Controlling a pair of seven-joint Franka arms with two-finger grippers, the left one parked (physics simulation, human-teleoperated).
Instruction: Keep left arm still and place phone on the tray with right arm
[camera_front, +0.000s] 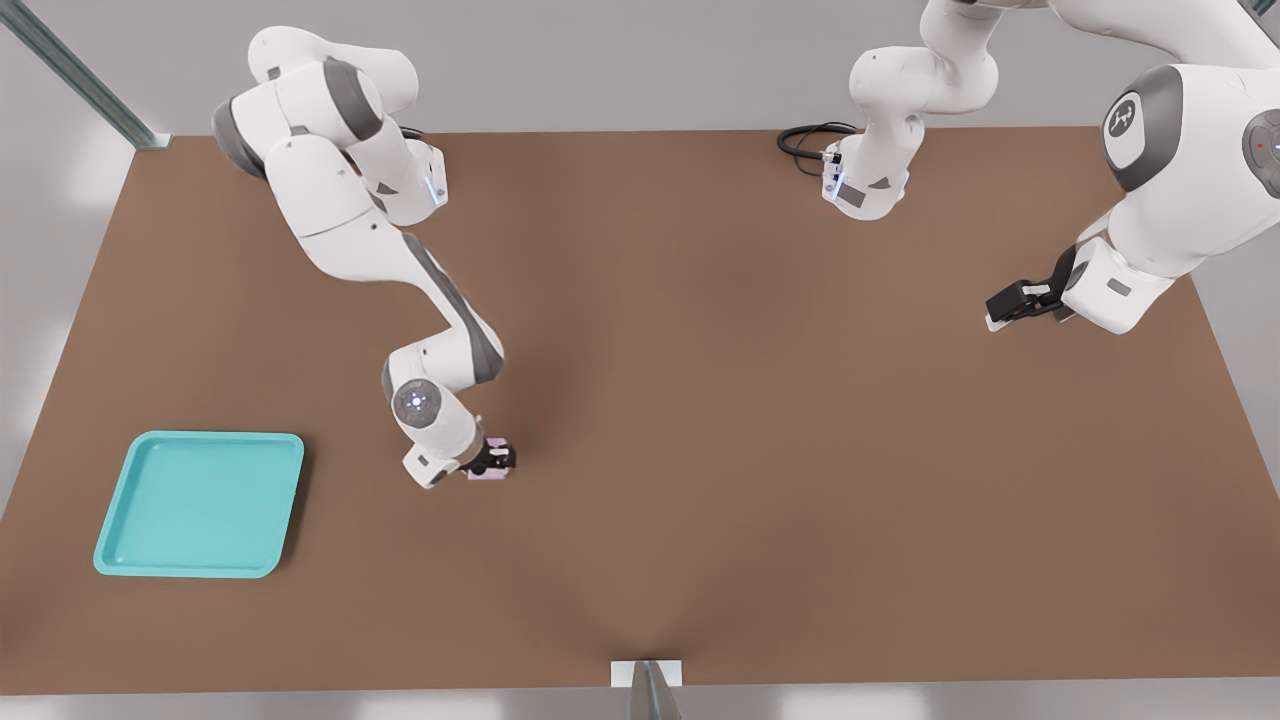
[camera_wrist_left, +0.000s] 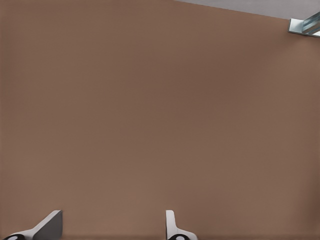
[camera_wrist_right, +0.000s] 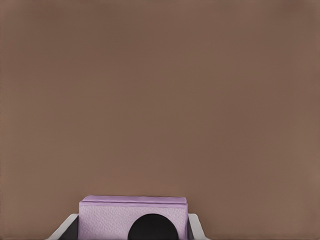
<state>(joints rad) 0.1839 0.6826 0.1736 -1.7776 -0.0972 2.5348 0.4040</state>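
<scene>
Gripper (camera_front: 492, 462) clamps phone (camera_wrist_right: 133, 219) well apart from bare tray (camera_front: 200, 503)

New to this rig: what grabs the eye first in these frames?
The turquoise tray near the front view's lower left, bright against the brown table. Next, the right arm's gripper low near the table's middle, to the tray's right, with the small lilac phone between its fingers.
</scene>
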